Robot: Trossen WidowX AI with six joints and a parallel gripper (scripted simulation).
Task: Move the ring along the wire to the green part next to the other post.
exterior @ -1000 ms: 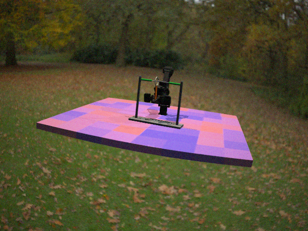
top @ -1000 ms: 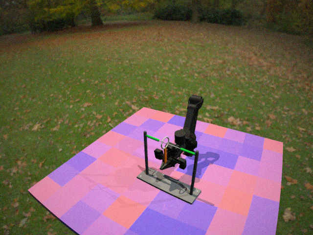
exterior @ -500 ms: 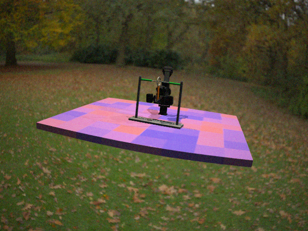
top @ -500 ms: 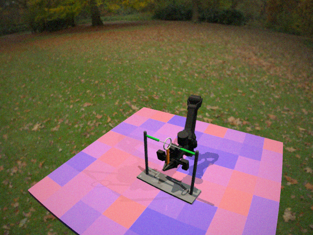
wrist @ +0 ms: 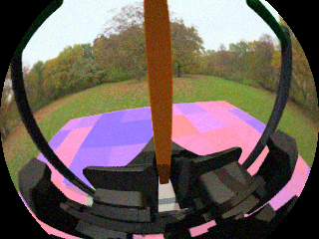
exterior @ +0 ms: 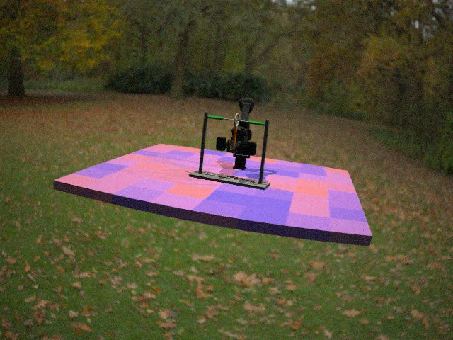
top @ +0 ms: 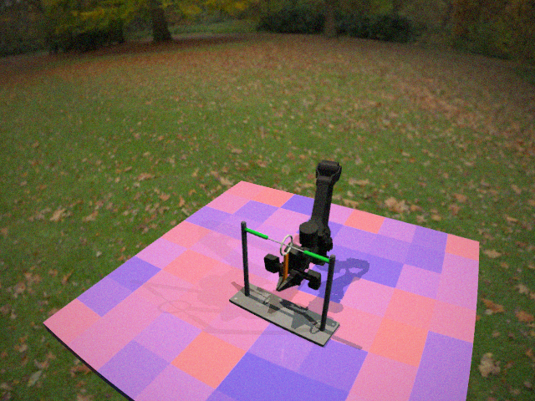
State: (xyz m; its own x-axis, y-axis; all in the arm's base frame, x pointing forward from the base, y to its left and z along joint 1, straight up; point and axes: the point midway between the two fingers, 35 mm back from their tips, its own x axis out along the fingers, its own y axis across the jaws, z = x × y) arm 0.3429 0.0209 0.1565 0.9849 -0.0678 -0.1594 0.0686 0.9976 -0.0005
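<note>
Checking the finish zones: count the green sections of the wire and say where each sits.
2. One bright green wire section joins the left dark post in the top view; the other green section joins the right dark post. None appears hidden.

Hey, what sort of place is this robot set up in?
It looks like an autumn park or meadow: leaf-strewn green grass all round, trees with yellowing leaves behind. The pink and purple checkered platform carries the black robot arm.

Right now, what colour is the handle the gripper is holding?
Orange; the handle shows best in the wrist view.
</note>
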